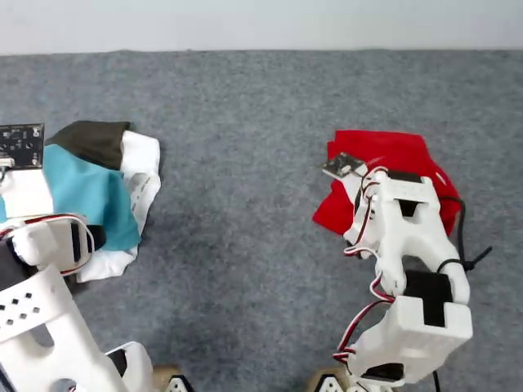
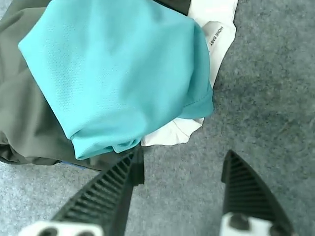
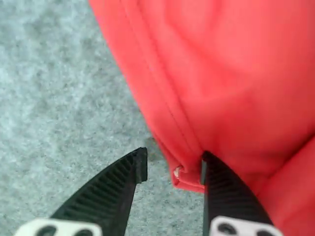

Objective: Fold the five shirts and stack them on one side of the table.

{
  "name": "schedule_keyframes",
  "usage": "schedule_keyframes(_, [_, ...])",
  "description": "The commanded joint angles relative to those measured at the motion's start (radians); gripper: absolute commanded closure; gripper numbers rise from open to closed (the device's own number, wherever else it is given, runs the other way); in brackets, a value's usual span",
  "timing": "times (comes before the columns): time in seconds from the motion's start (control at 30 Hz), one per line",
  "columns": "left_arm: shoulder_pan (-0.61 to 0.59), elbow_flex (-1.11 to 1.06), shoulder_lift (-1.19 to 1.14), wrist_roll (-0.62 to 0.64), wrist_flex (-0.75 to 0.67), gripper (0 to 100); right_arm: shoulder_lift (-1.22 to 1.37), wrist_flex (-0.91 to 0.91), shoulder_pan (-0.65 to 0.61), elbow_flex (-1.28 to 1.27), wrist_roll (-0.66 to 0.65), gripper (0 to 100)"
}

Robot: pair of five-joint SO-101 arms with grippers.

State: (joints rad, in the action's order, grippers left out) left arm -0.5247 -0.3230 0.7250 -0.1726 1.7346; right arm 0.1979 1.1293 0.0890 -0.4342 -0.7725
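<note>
A crumpled red shirt (image 1: 392, 151) lies on the grey carpeted table (image 1: 245, 122) at the right, partly under the right arm (image 1: 409, 245). My right gripper (image 3: 173, 157) is open, low over the carpet, with the hemmed edge of the red shirt (image 3: 236, 73) between its fingers, against one pad. At the left edge sits a pile: a teal shirt (image 1: 90, 192) on top, a white shirt (image 1: 143, 163) under it, a dark shirt (image 1: 98, 139) behind. My left gripper (image 2: 183, 157) is open and empty over bare carpet, just beside the teal shirt (image 2: 118, 73) and the white shirt (image 2: 172, 132).
A grey-olive garment (image 2: 24, 113) lies under the teal one in the pile. A small circuit board (image 1: 20, 145) sits at the far left edge. Wide grey carpet stretches between the pile and the red shirt.
</note>
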Motion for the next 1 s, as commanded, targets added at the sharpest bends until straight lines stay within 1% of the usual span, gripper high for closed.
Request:
schedule_keyframes(0.0, [0.008,0.005,0.021,0.006,0.018,75,0.031,-0.036,0.015,0.04,-0.008,82.3])
schedule_keyframes(0.13, [0.009,0.004,0.021,0.008,0.018,75,0.03,-0.036,0.012,0.041,-0.008,98.8])
schedule_keyframes(0.2, [0.009,0.004,0.021,0.008,0.018,75,0.021,-0.022,0.01,0.049,-0.005,98.0])
schedule_keyframes(0.27, [0.009,0.004,0.021,0.008,0.017,75,-0.015,0.015,0.013,0.066,-0.003,99.1])
schedule_keyframes(0.4, [0.009,0.004,0.021,0.008,0.017,75,-0.156,0.119,-0.001,0.132,-0.002,98.9])
schedule_keyframes(0.6, [0.011,0.004,0.021,0.008,0.017,75,-0.433,0.239,-0.099,0.299,-0.002,98.9])
schedule_keyframes(0.77, [0.011,0.004,0.023,0.008,0.017,75,-0.593,0.236,-0.199,0.443,-0.002,98.9])
schedule_keyframes(0.97, [0.011,0.008,0.023,0.008,0.017,75,-0.625,0.214,-0.28,0.674,0.0,98.9])
